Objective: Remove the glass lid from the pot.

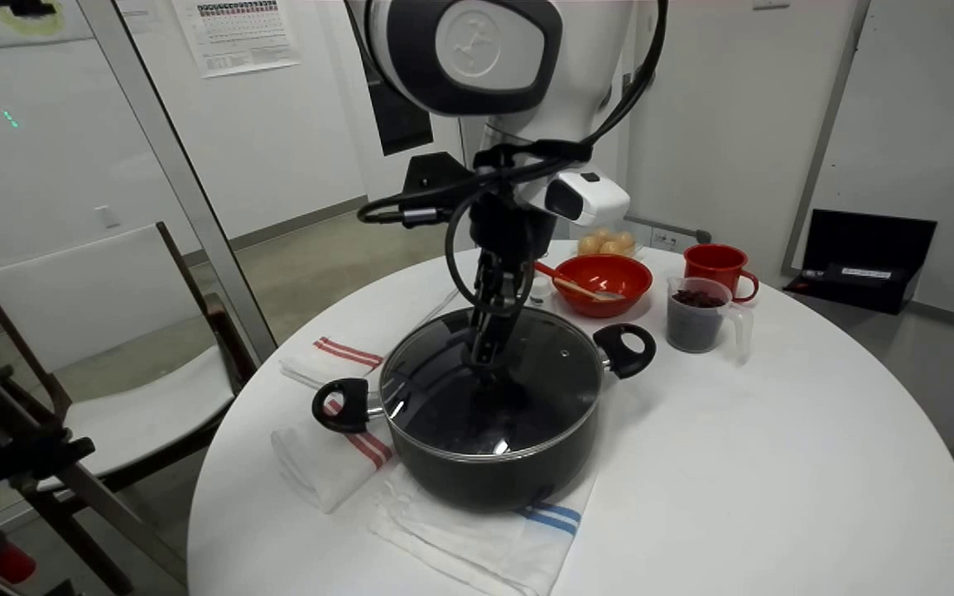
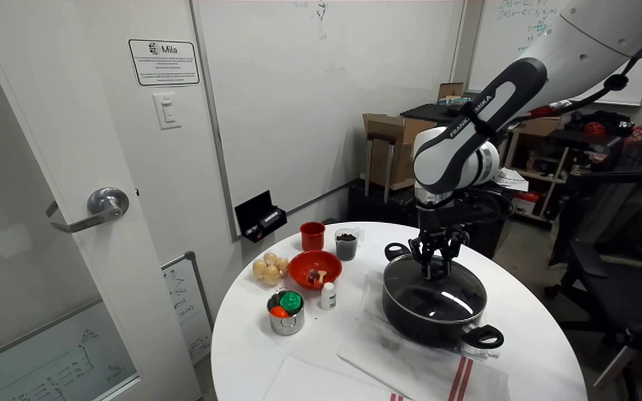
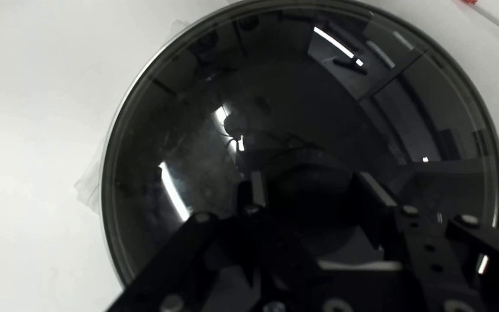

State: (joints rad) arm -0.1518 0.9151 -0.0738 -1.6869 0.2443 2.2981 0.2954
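Observation:
The black pot point(image 1: 493, 484) stands on the white table, its two black loop handles out to the sides; it also shows in an exterior view point(image 2: 418, 326). The glass lid point(image 1: 564, 389) lies level on its rim, and the lid also shows in an exterior view point(image 2: 460, 289). In the wrist view the lid point(image 3: 275, 95) fills most of the picture. My gripper point(image 1: 487, 360) points down at the lid's centre, and it shows in both exterior views point(image 2: 437, 272). In the wrist view its fingers point(image 3: 308, 186) stand either side of the dark knob point(image 3: 306, 173), close against it.
Towels point(image 1: 477, 546) lie under and beside the pot. A red bowl point(image 1: 601, 306) with a wooden utensil, a measuring cup point(image 1: 692, 327), a red mug point(image 1: 713, 265), eggs point(image 2: 270, 267), a white bottle point(image 2: 328, 296) and a steel container point(image 2: 286, 322) stand nearby.

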